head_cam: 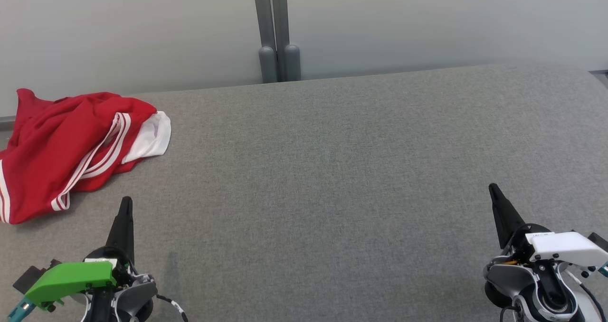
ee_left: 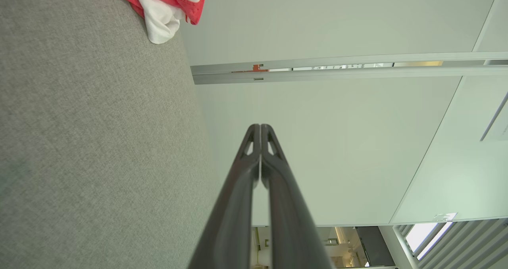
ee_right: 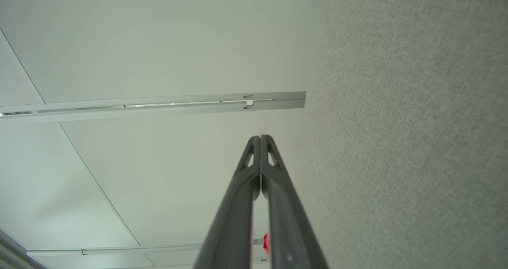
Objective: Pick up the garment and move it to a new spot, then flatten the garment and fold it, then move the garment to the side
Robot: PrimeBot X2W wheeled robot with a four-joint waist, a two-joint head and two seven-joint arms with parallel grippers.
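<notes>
One garment, slanting near-left to far-right

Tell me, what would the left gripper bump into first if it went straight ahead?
Probably the pale wall beyond the table. In its wrist view the left gripper aims at the wall, with the red garment off to one side. Depth is unclear, so it might brush the garment.

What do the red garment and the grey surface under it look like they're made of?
Garment: thin, smooth fabric, probably synthetic sportswear knit; it crumples in soft folds. Surface: matte grey textile, likely felt or woven upholstery; fine flecked grain.
</notes>
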